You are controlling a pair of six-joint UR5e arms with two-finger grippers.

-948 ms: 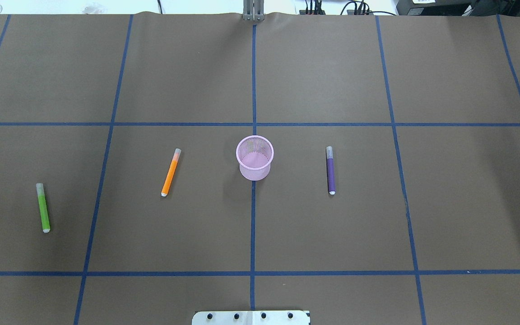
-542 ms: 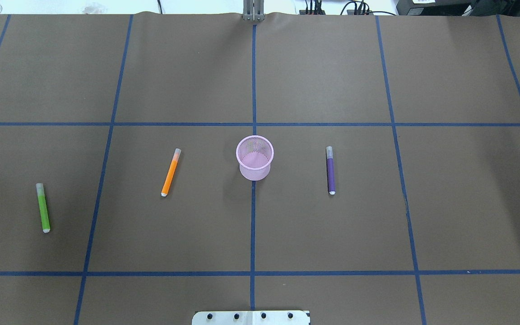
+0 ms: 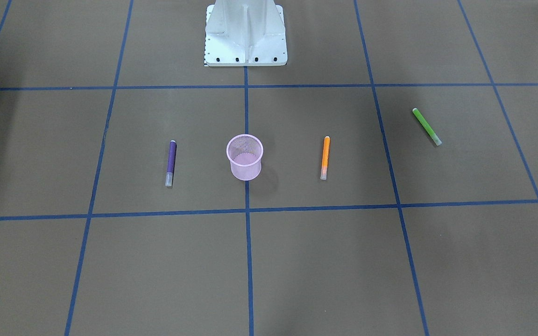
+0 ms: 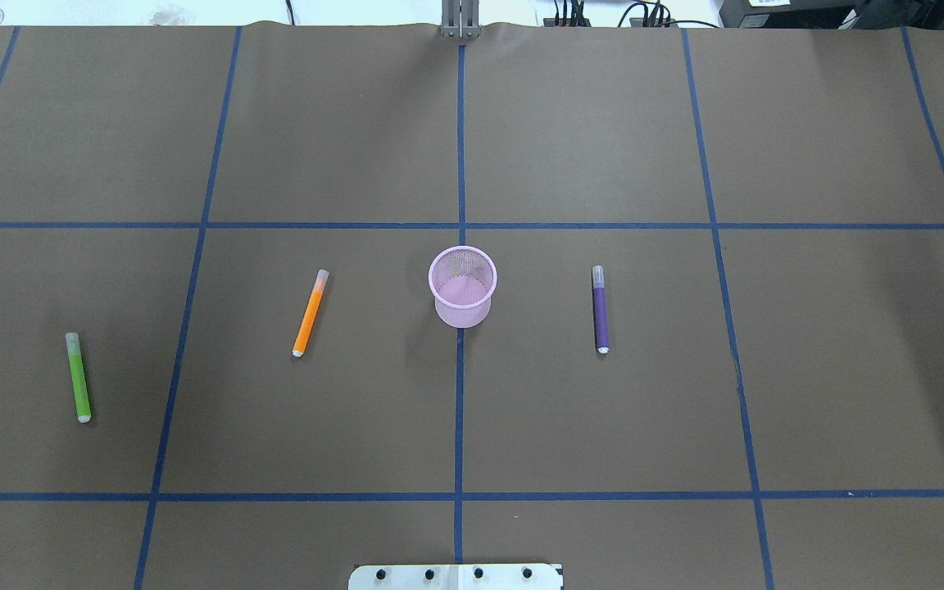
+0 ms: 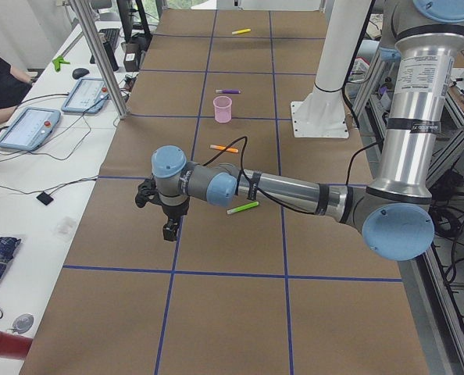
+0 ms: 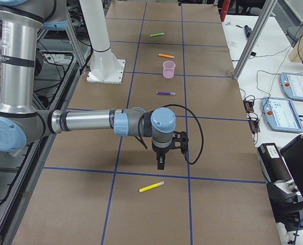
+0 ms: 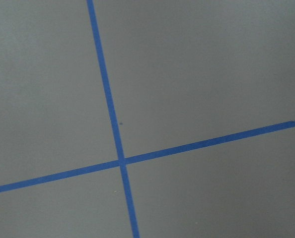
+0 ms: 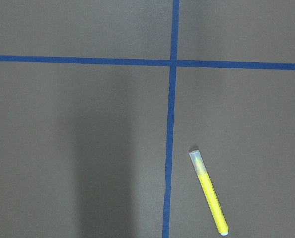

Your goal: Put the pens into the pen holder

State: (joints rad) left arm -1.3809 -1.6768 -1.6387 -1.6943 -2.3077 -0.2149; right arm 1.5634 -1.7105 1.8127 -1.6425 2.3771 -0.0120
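- Pink wire-mesh pen holder (image 4: 462,283) stands upright mid-table on a blue tape line (image 4: 460,410), with bare brown paper-covered table (image 4: 603,123) around it.
- Slim orange pen (image 4: 310,313) and purple pen (image 4: 600,310) lie flat on either side, well apart; green pen (image 4: 78,377) lies farther left.
- Yellow pen (image 8: 209,192) lies near my right gripper (image 6: 160,164), beside tape.
- Left gripper (image 5: 169,231) hangs over bare table; I cannot tell whether either is open.

Four pens lie on the worktop (image 4: 603,123): one purple pen (image 4: 601,310) right of centre in the overhead frame, one orange pen (image 4: 310,313) left of centre, one green pen (image 4: 78,378) at far left, and one yellow pen (image 8: 208,192) at lower right of the right wrist frame. One pen holder (image 4: 462,287) stands at the overhead centre. Two pincers show, one per side view: the left pincer (image 5: 169,226) and the right pincer (image 6: 160,162).
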